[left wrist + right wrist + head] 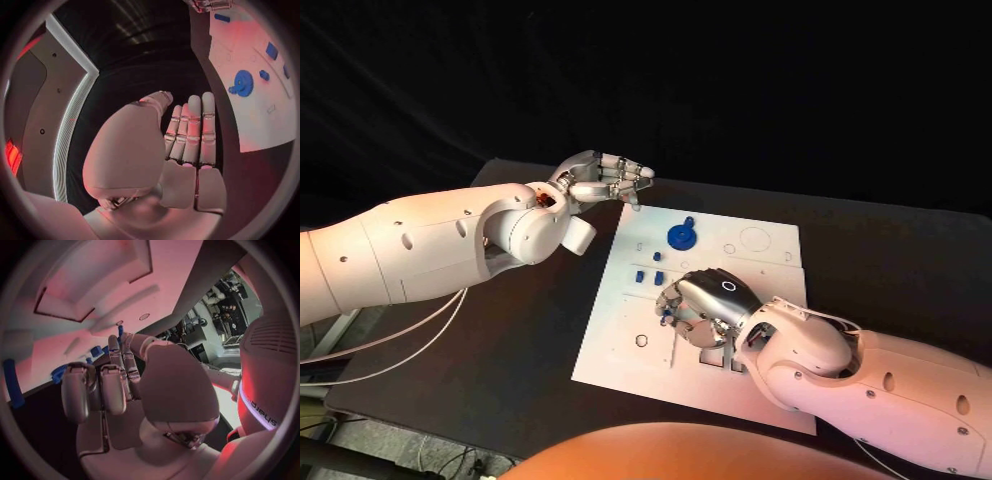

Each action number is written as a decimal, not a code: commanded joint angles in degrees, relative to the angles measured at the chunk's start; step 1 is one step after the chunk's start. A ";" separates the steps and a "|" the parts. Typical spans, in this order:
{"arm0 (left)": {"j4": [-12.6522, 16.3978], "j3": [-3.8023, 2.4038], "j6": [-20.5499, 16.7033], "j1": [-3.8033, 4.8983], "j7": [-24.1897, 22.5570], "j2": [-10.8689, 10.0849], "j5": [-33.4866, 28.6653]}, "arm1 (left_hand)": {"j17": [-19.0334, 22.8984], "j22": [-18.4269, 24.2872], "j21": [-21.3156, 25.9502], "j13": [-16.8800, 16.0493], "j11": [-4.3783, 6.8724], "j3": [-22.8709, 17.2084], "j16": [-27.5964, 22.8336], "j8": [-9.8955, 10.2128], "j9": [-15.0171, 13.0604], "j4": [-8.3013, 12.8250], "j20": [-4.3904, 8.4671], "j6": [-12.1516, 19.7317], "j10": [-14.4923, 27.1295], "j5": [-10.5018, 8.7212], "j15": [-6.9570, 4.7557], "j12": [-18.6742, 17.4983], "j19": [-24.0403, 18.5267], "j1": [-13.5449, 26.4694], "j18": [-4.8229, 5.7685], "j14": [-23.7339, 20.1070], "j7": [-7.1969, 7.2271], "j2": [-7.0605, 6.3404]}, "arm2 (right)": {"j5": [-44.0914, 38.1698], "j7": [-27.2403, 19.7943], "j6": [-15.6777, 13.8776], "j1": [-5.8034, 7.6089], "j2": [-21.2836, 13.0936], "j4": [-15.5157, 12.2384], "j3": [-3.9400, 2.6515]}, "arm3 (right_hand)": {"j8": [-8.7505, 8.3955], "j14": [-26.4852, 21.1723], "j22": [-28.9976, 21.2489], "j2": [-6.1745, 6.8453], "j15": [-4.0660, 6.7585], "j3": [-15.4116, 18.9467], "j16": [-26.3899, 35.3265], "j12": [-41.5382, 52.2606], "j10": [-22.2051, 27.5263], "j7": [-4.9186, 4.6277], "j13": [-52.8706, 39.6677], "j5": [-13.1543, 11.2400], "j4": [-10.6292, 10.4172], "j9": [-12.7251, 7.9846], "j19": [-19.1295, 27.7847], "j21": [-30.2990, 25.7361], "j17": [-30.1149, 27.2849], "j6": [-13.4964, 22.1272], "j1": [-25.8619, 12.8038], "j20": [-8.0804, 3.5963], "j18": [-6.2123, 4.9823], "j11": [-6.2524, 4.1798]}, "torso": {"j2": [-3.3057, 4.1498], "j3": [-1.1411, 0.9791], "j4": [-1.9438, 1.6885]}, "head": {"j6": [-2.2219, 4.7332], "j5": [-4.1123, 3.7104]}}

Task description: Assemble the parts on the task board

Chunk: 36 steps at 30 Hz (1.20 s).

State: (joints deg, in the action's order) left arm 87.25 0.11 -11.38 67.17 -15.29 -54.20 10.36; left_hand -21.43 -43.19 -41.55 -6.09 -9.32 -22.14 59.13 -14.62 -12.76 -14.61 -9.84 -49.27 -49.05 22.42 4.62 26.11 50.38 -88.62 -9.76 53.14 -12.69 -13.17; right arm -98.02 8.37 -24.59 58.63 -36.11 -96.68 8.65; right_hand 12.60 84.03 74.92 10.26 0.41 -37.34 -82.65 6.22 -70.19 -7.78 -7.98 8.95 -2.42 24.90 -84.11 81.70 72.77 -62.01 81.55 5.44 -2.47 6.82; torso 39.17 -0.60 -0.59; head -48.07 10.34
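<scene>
The white task board [625, 350] lies in the middle of the table. A round blue part [681, 236] sits near its far edge, and small blue pieces [656, 257] lie just nearer. My right hand [711, 302] is bent down over the board's middle, fingertips above its surface. In the right wrist view, a thin blue peg [120, 331] sticks out between the thumb and a fingertip of that hand [125, 375], with the board [175, 270] beyond. My left hand [603, 180] hovers off the board's far left corner, fingers straight and holding nothing [187, 140]. The round part [242, 82] lies off to its side.
The black table [531, 330] has bare room to the left of the board. Pale cables [387, 350] hang off its left edge. The board [262, 120] shows cut-outs and holes near my right hand. A long blue piece [12, 382] lies at the rim of the right wrist view.
</scene>
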 commanded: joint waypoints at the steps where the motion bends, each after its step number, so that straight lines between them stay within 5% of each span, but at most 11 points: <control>1: 0.05 -0.06 0.93 0.09 -0.43 0.08 -0.18 | 0.07 0.03 0.33 0.09 0.03 0.26 -0.29 0.32 0.06 0.04 -0.19 0.39 0.50 -0.03 0.35 -0.20 -0.15 0.07 -0.60 -0.09 -0.23 -0.05 | -0.19 -0.83 0.89 -0.08 0.03 0.14 0.02 | -0.35 2.53 11.79 0.11 0.28 -1.99 0.29 -0.13 -3.49 -0.21 -0.10 -0.05 2.55 0.06 -1.74 -0.15 -0.05 -0.02 -0.47 -0.26 0.51 -3.10 | -0.03 -0.03 0.00 | -0.16 0.19; 36: -0.09 -0.06 1.19 0.09 0.00 -0.07 -0.19 | 0.14 0.09 0.44 0.14 0.02 0.31 -0.32 0.32 0.12 0.04 -0.23 0.45 0.62 -0.03 0.36 -0.16 -0.17 0.15 -0.63 -0.08 -0.23 -0.01 | -2.78 0.20 4.31 -0.38 1.08 1.10 0.34 | -0.40 2.48 11.65 0.11 0.21 -0.69 0.38 -0.67 -3.26 -0.25 -0.25 -0.23 2.79 0.26 -1.46 -0.69 -0.30 0.13 -1.86 -0.14 0.39 -3.07 | -0.01 -0.05 0.03 | -0.08 0.42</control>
State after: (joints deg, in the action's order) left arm 87.07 0.10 -11.14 67.17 -15.11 -54.33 10.34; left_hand -21.36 -43.19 -41.32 -6.05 -9.32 -22.14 59.13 -14.63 -12.71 -14.61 -9.84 -49.27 -48.63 22.42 4.62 26.11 50.37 -88.62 -9.77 53.14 -12.69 -13.17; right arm -98.98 8.09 -22.79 58.44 -35.20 -95.65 8.79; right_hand 12.52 84.03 74.90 10.40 0.41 -38.49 -82.65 5.86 -70.19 -7.77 -8.20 8.50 0.61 25.04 -84.11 81.19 72.53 -62.00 80.18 5.44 -2.57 6.82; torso 39.13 -0.66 -0.53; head -48.16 10.78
